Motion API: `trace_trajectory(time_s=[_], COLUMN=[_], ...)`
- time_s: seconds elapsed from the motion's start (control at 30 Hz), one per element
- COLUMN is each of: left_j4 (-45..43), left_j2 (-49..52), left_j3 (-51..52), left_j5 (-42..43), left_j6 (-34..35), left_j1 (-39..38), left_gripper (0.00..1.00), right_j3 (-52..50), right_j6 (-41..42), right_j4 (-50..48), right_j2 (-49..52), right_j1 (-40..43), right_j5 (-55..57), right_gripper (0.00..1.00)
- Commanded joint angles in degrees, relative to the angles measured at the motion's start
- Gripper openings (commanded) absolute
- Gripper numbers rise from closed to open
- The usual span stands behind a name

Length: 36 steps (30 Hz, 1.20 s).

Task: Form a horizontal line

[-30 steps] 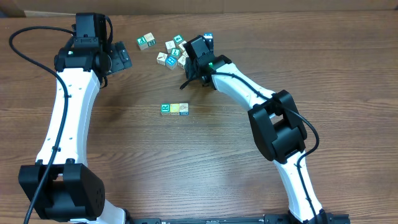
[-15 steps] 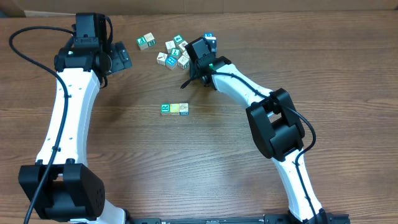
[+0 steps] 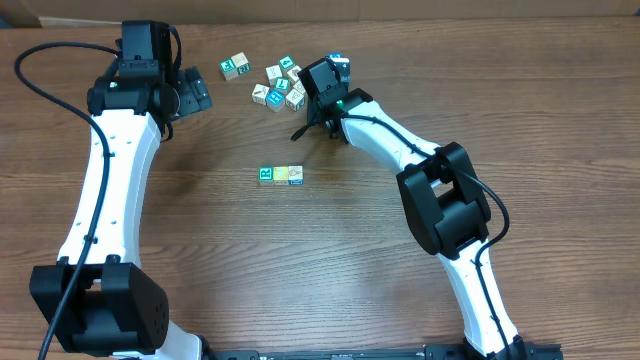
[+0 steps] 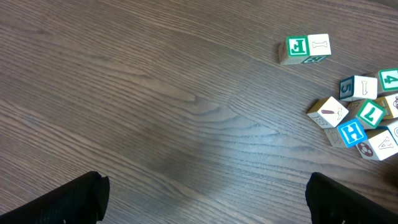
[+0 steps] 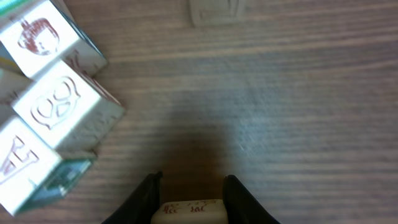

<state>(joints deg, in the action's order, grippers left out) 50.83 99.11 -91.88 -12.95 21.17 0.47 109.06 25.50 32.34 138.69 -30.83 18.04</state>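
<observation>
2 dark fingers (image 5: 148, 194) of the right pincer (image 5: 189, 198) press on either side of a pale cube (image 5: 189, 213) at the bottom edge of the right wrist view, pinching it over the wooden surface (image 5: 280, 112). 3 white picture cubes (image 5: 59, 109) crowd the left of that view. From overhead, this pincer sits at the right edge of a loose cluster (image 3: 280, 85) in the upper middle. The row (image 3: 288, 176) lies lower, near the frame's centre and well apart from it. It is made up of 3 cubes side by side: teal-letter cube (image 3: 266, 175) left, plain yellow cube (image 3: 281, 175) middle, blue-marked cube (image 3: 296, 176) right. The left pincer (image 3: 195, 97), upper left, is spread wide and empty.
</observation>
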Motion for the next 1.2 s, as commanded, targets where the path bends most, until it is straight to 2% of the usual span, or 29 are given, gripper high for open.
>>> trace_trajectory(time_s=[0.0,0.3,0.43,0.63,0.83,1.17], left_j4=[-0.09,-0.09,-0.09,-0.09,-0.09,-0.09], left_j2=[0.15,0.15,0.15,0.15,0.15,0.15], left_j3=[-0.11,-0.11,-0.11,-0.11,-0.11,-0.11], left_j5=[-0.96,-0.96,-0.96,-0.96,-0.96,-0.96], left_j6=[-0.22,-0.22,-0.22,-0.22,-0.22,-0.22], left_j1=[-0.11,-0.09,-0.13,-0.11,-0.11,-0.11], left_gripper=[1.0,1.0,1.0,1.0,1.0,1.0], right_j3=[1.36,1.33,1.33,1.09,-1.03,-6.25], right_j6=[0.2,1.51,4.72,4.98,6.16,6.27], right_j4=[3.06,17.35,22.14,28.13,29.92,26.08], right_j2=[-5.95,-14.84,-16.02,-16.0,-16.0,-15.91], right_j1=[0.22,0.15,0.17,0.2,0.22,0.15], right_j5=[0.33,-4.57,-7.08,-11.28,-11.28,-11.3], right_gripper=[0.28,0.28,0.28,0.29,0.29,0.3])
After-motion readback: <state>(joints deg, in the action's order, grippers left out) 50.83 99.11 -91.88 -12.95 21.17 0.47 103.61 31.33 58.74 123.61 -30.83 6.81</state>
